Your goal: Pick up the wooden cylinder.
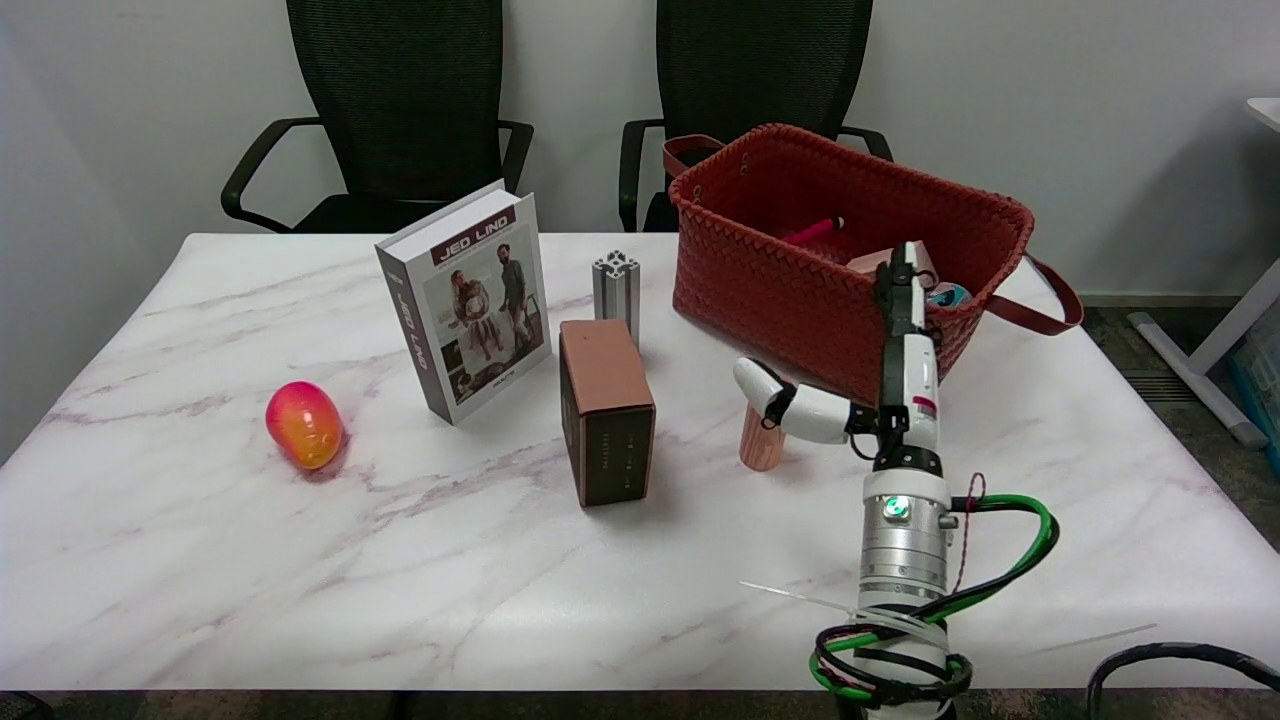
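Item: wooden cylinder (761,447), short, upright on the bench (300,560), just in front of the red woven basket (800,290). Likely light, rigid, smooth-sided; grip across its sides. Right hand (880,400) above it, fingers (770,390) spread, holding nothing.

Worktop (200,560): white marble w/ grey veining. Basket (780,290), far right: rust-red woven, w/ a pink item (815,231) inside. Box (606,425), centre: brown. Book (470,300): white w/ maroon title band & photo cover. Egg-shaped item (304,424), left: pink-to-orange gradient. Cylinder (761,445): pale wood. Robot hand (860,385): white & black. Arm cables (1010,570): green, black. Chairs (400,100): black mesh.
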Controlling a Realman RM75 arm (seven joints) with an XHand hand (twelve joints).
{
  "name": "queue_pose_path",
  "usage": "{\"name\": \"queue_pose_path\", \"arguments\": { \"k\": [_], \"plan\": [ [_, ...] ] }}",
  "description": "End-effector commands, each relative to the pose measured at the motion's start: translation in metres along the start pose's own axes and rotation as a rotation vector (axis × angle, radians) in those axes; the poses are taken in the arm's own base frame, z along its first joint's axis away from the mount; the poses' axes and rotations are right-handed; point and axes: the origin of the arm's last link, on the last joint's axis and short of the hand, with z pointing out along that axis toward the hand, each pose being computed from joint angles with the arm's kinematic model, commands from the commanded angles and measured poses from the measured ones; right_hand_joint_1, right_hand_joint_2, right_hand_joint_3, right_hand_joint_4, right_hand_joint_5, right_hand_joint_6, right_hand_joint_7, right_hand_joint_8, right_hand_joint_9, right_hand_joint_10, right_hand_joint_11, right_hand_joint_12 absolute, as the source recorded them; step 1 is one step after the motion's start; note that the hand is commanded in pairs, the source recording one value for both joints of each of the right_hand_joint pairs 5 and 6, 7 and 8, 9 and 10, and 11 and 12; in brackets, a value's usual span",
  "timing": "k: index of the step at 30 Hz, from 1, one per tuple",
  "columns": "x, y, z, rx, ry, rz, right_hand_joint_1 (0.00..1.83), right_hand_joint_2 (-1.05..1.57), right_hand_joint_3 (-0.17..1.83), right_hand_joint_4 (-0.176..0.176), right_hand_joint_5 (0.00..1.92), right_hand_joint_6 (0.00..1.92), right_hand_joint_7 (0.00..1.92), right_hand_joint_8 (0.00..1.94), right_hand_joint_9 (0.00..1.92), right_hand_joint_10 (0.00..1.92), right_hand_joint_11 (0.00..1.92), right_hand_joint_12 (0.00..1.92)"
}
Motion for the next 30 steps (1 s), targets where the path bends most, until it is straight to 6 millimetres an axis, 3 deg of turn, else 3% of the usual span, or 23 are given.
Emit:
{"name": "queue_pose_path", "arguments": {
  "k": [1, 16, 30],
  "plan": [
    [-0.011, 0.026, 0.003, -0.091, -0.082, 0.035, 1.20, 0.27, 0.63, 0.000, 0.00, 0.00, 0.18, 0.18, 0.17, 0.17, 0.00, 0.00],
    [-0.007, 0.043, 0.007, -0.131, -0.062, 0.066, 1.18, 0.30, 0.74, 0.000, 0.00, 0.00, 0.32, 0.32, 0.25, 0.25, 0.00, 0.00],
    [-0.011, 0.043, 0.001, -0.142, -0.079, 0.083, 1.17, 0.33, 0.81, 0.000, 0.00, 0.00, 0.33, 0.33, 0.22, 0.22, 0.00, 0.00]
  ]
}}
